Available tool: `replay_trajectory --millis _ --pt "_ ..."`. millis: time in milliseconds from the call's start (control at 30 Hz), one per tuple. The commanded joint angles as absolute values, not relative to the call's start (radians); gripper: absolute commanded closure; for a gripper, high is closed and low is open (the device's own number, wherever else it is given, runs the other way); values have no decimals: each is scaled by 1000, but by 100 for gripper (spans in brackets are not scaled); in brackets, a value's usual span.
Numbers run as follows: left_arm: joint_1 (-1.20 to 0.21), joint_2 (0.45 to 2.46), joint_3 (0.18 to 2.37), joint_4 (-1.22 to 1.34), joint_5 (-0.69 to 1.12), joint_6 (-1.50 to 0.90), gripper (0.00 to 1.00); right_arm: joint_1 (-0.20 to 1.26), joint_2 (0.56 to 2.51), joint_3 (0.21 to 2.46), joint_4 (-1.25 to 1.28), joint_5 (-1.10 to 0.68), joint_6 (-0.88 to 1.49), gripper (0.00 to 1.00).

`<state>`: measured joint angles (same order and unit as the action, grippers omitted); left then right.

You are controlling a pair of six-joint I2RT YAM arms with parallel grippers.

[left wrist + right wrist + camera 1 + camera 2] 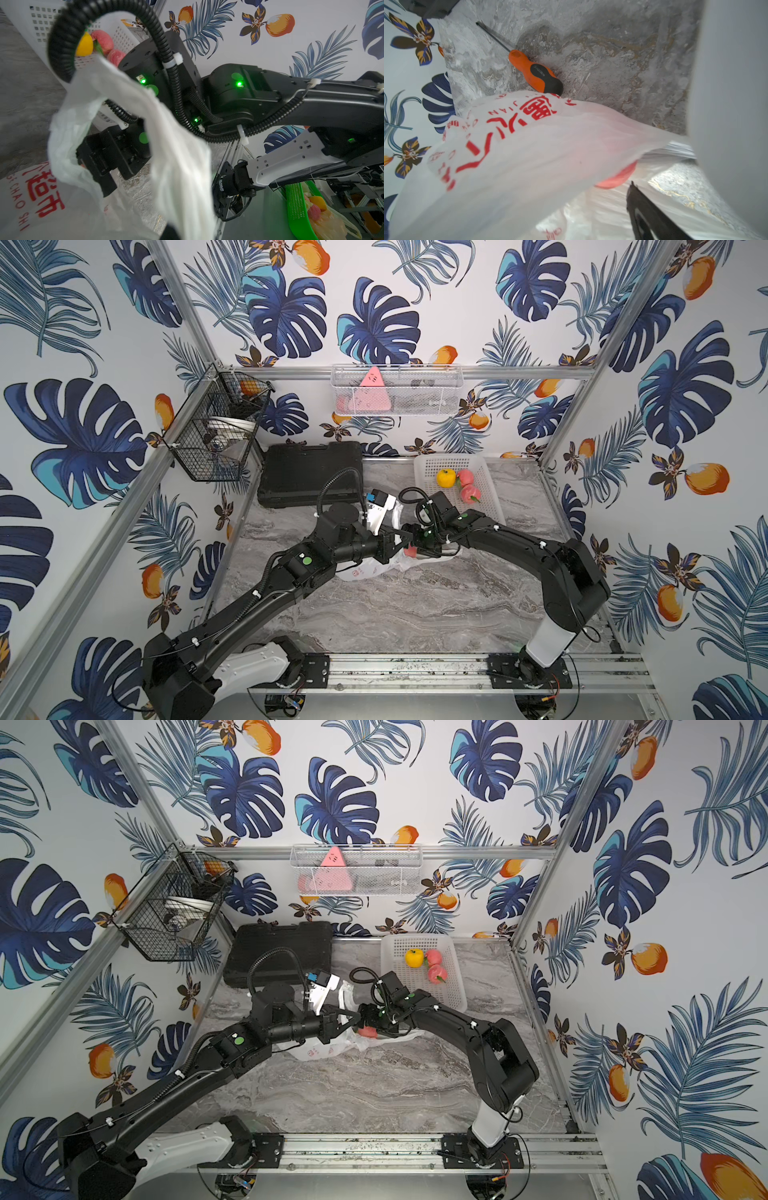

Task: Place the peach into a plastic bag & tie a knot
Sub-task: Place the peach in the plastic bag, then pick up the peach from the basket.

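I see the left gripper (409,537) clamped on a thin white plastic bag (365,572). The right gripper (105,187) jaws are open. Only the right wrist view shows an orange-handled screwdriver (536,71) beside it.

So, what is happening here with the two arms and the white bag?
The left gripper is shut on the plastic bag and holds its film up off the table. The right gripper is at the bag's mouth, beside a peach that lies partly under the film; its jaws are open. Nothing is tied yet. More fruit sits in the white basket.
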<state>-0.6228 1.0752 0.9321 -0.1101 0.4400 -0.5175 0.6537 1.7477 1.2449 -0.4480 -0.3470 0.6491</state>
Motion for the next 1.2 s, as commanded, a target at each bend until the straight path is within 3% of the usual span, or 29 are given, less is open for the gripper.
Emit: replay_trajectory --millis 0,167,300,433,700,933,1167 --pt "-587 1055 910 -82 467 -511 100 653 1752 1291 -535 -420 566 7" --pt "-530 1072 935 -152 481 -491 100 566 1648 1326 -592 -451 571 8" --pt "-511 1104 967 -173 505 -479 100 398 1643 1383 -628 -301 586 11" --pt "-507 1139 984 -165 546 -489 100 335 1796 1485 -599 -33 596 12" --pt "-485 1174 1022 -207 583 -468 100 309 2228 1912 -617 190 512 7" --pt "-479 1191 1029 -217 603 -460 100 290 2469 2145 -606 212 461 8" --pt "-475 1200 1043 -246 615 -454 100 288 2545 2224 -537 226 436 12"
